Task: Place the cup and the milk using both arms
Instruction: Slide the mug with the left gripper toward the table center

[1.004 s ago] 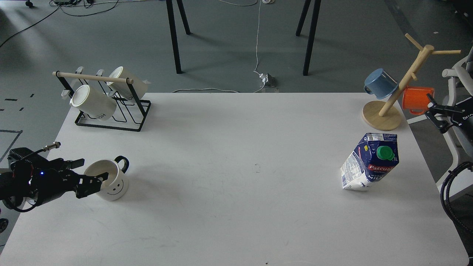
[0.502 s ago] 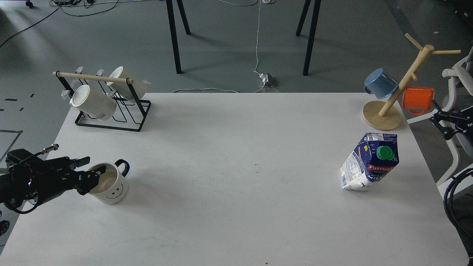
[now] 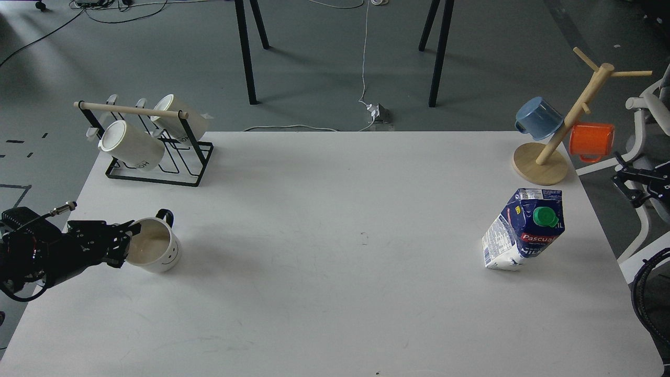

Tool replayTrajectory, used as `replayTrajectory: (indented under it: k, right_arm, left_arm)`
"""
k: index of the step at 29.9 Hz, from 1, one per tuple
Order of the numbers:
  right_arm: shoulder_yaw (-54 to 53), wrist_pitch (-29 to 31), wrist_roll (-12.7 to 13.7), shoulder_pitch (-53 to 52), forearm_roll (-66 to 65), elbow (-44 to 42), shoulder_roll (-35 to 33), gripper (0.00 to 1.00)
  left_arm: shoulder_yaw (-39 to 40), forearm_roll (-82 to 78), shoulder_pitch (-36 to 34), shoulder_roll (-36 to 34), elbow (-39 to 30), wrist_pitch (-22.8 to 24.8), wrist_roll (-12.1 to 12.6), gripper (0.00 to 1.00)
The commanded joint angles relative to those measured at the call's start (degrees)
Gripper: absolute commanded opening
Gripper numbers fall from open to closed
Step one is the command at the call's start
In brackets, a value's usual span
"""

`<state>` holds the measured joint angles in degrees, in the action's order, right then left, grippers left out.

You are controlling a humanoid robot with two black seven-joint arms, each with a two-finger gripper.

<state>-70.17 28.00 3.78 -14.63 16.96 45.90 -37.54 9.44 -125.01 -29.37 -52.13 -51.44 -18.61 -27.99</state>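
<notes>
The cup (image 3: pixel 157 252), a white mug with a black handle and smiley face, sits at the table's left side, tilted with its mouth toward my left gripper (image 3: pixel 124 242). That gripper is closed on the cup's left rim. The milk (image 3: pixel 526 230), a dark blue and white carton with a green cap and a red Pascual label, stands upright on the right side of the table. My right gripper (image 3: pixel 625 180) is off the table's right edge, above and to the right of the milk, apart from it, with its fingers spread.
A black wire rack (image 3: pixel 157 157) with two cream mugs stands at the back left. A wooden mug tree (image 3: pixel 542 162) with a blue cup (image 3: pixel 539 118) and an orange cup (image 3: pixel 591 141) stands at the back right. A white chair is beyond the right edge.
My left gripper drew back to the left and closed on the cup's rim; the cup tilted and shifted slightly left and back. My right gripper moved right and down, away from the table.
</notes>
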Motion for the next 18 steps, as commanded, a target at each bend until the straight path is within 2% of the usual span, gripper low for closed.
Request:
replayTrajectory:
  k: [1,3,5,9,11,18]
  right_arm:
    - [0.0,0.0,0.0,0.0,0.0,-1.2,0.0,0.97]
    - [0.0,0.0,0.0,0.0,0.0,-2.0,0.1,0.97]
    - [0.0,0.0,0.0,0.0,0.0,-2.7,0.3,0.97]
    - [0.0,0.0,0.0,0.0,0.0,-4.0,0.2,0.97]
    - [0.0,0.0,0.0,0.7,0.0,-4.2,0.0,0.97]
    - [0.0,0.0,0.0,1.6,0.0,-4.6,0.0,0.97]
  left_arm:
    - [0.2,0.0,-2.5,-0.4,-8.3,4.5,0.0,0.02]
    - [0.2,0.0,-3.9,0.5,-10.8,7.9,0.0,0.02]
    - [0.0,0.0,-5.5,4.5,-10.4,9.5,0.0,0.02]
    - [-0.1,0.0,-7.3,16.1,-5.7,10.3,0.0,0.02]
    - [-0.4,0.0,-7.8,19.8,-3.0,10.3,0.0,0.02]
    - [-2.3,0.0,-7.4,24.5,-0.2,10.3,0.0,0.03]
